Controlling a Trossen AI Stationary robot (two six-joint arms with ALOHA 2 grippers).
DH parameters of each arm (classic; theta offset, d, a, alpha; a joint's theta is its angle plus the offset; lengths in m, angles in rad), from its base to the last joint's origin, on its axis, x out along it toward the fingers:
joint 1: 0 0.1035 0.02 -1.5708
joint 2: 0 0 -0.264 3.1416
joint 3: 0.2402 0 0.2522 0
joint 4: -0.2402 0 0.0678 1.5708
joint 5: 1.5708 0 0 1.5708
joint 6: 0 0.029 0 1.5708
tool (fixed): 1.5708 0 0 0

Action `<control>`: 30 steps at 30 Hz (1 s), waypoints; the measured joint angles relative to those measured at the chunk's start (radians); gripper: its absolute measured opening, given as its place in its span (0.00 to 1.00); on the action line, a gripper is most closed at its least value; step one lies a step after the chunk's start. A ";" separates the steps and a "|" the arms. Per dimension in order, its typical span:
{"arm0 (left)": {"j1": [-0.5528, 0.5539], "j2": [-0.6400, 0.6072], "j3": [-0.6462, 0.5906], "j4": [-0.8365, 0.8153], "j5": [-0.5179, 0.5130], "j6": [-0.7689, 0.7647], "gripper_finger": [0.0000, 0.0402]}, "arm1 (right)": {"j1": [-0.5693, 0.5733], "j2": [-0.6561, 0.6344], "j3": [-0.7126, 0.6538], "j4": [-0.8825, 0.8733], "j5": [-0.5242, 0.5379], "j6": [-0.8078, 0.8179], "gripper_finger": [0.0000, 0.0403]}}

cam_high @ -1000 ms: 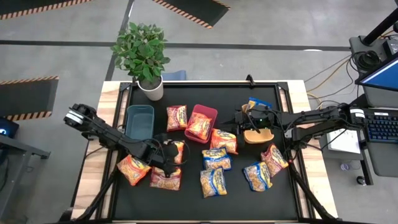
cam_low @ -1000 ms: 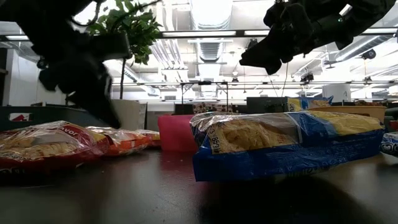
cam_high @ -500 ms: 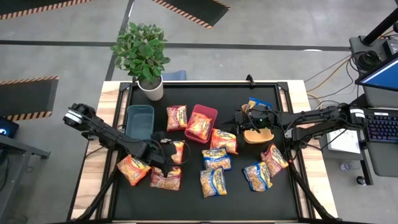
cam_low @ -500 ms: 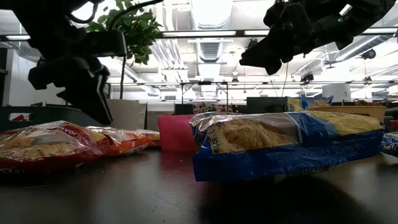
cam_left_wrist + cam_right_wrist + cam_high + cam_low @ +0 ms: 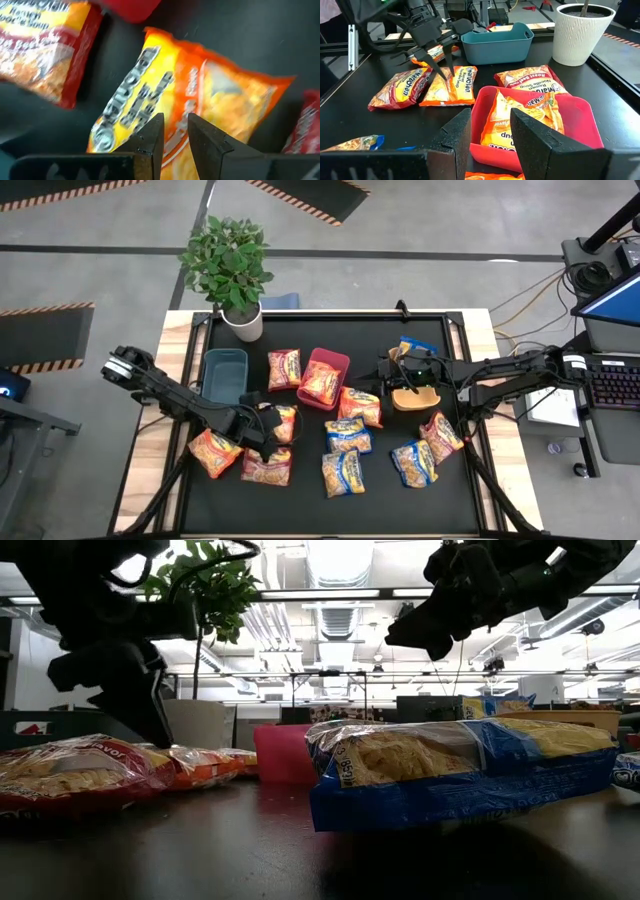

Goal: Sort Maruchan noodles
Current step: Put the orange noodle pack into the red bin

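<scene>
The black table top (image 5: 310,510) is flanked by both dark arms, and a potted plant (image 5: 228,265) in a white pot stands at its far left corner. Three bins are set across the middle: a teal bin (image 5: 224,373), a red bin (image 5: 337,364) with one orange packet (image 5: 320,384) lying in it, and a tan bin (image 5: 416,397) under the right arm.

The Maruchan noodles (image 5: 345,436) are scattered flat over the mat: red-pink and orange packets to the left, blue-and-yellow ones in the middle and to the right, one more by the far edge.

The left gripper (image 5: 268,427) is held low over an orange noodle packet (image 5: 190,105) just in front of the teal bin; its fingers (image 5: 151,137) are seen with a narrow gap between them, the tips at the wrapper, and nothing is pinched. A red-pink packet (image 5: 400,89) lies just beside that one, not quite touching it.

The right gripper (image 5: 398,370) hangs above the table beside the red bin, its fingers (image 5: 455,130) spread apart and empty. In the low view a blue-and-yellow packet (image 5: 460,775) blocks much of the table behind it.
</scene>
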State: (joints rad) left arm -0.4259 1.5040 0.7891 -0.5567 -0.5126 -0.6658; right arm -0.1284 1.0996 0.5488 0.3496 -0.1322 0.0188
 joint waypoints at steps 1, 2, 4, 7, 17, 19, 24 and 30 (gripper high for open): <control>0.000 0.000 0.000 0.019 -0.001 0.003 0.17 | 0.000 0.000 0.000 0.000 0.000 0.001 0.31; 0.000 0.000 0.000 0.038 -0.001 0.004 0.17 | 0.000 0.000 0.000 0.000 0.000 0.008 0.31; -0.001 0.000 0.000 0.074 -0.002 0.009 0.17 | 0.002 0.000 0.000 0.000 0.000 0.010 0.31; -0.001 0.000 0.000 0.144 -0.002 0.017 0.17 | 0.013 0.000 0.000 0.000 -0.001 0.007 0.31; -0.008 0.000 0.002 0.411 -0.005 0.181 0.17 | 0.032 0.000 0.000 0.000 -0.003 -0.036 0.31; -0.006 0.000 0.008 0.449 -0.035 0.213 0.17 | 0.032 0.000 0.000 0.000 -0.003 -0.053 0.31; -0.006 0.000 0.018 0.478 -0.074 0.239 0.17 | 0.032 0.000 0.000 0.026 -0.003 -0.117 0.31; -0.006 0.010 0.018 0.481 -0.083 0.160 0.17 | 0.032 0.000 0.000 0.108 -0.003 -0.185 0.31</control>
State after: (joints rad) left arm -0.4320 1.5137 0.8074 -0.0757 -0.5953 -0.5054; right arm -0.0963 1.0993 0.5488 0.4574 -0.1352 -0.1666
